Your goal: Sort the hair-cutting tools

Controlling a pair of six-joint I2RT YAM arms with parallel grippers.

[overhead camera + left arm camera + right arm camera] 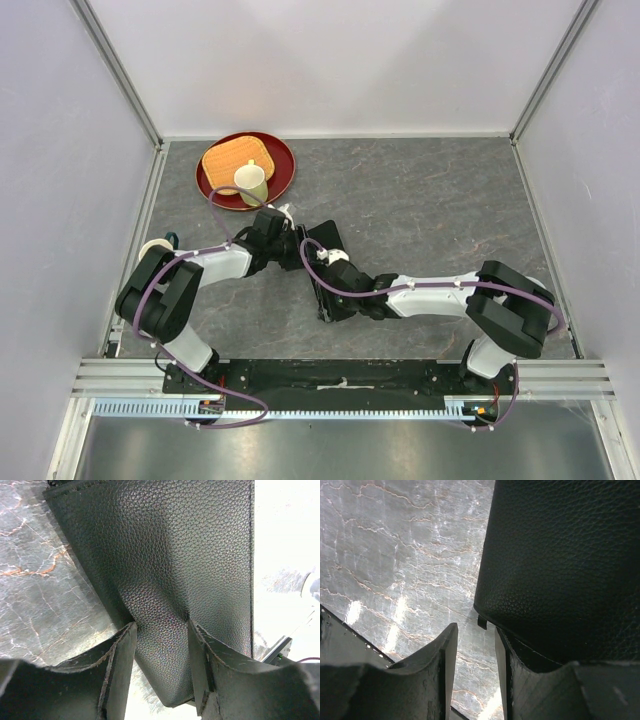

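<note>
Far left of case: small pale ring [154, 247] at the table [430, 200] edge, half hidden by the left arm, too small to identify.
Up-left of case: round glossy red plate [284, 178]. On it sit a square tan woven mat [228, 160] and a cream cup [251, 181]; the cup overlaps the mat's near corner.
Table: grey stone-look slab with pale and rust veins, slight sheen.
Left gripper [161, 627]: at the case's upper-left end. It is clamped on the case. The leather sits between both scuffed black fingers, touching each, and creases fan up from the pinch.
Case [322, 243]: flat black rectangle in pebbled leather grain with a stitched edge along one long side. It lies mid-table, skewed, with its long axis running from up-left to down-right. Both arms meet on it.
Right gripper [476, 630]: at the case's lower end. Jaws stand apart with a narrow gap, and only veined table shows between them, so nothing is gripped. The case's rounded corner, with a small tab, sits just beside and above one finger, and its edge runs behind that finger. Can't tell whether they touch.
Combs, scissors: not visible in any view, so can't tell where they are.
Arms: white and black shells, with a purple cable looped along each.
</note>
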